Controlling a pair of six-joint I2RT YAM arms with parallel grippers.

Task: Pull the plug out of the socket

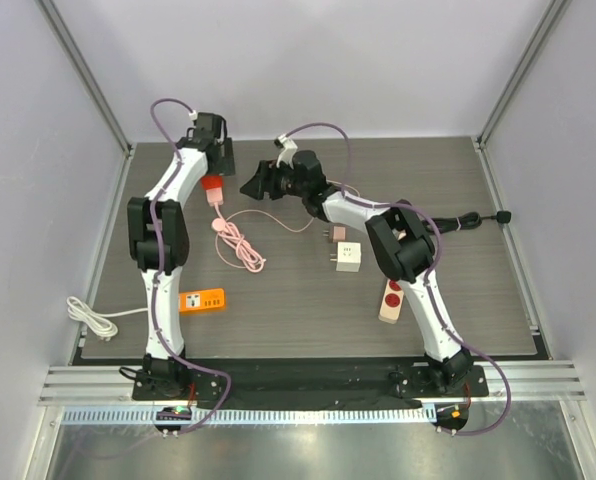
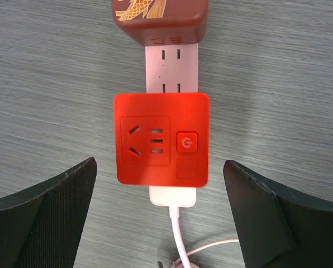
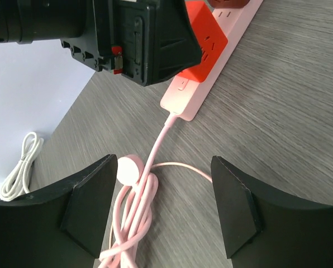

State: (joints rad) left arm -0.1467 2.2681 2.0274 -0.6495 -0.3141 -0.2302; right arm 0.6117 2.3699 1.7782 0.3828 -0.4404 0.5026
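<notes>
The red square plug (image 2: 161,139), with outlet holes and a power button on its face, sits plugged into the pale pink socket strip (image 2: 172,70). A brown plug (image 2: 161,22) is seated further along the strip. My left gripper (image 2: 161,218) hangs open over the strip's cable end, its fingers (image 2: 55,212) wide on either side just short of the red plug and touching nothing. In the top view the left gripper (image 1: 215,160) is over the red plug (image 1: 212,184). My right gripper (image 3: 163,206) is open to the right of the red plug, holding nothing.
A white adapter (image 1: 348,258) and a small brown block (image 1: 336,234) lie mid-table. A beige strip with red dots (image 1: 391,298) is beside the right arm. An orange block (image 1: 202,300) and a white cable (image 1: 88,315) lie front left, a black cable (image 1: 478,218) far right.
</notes>
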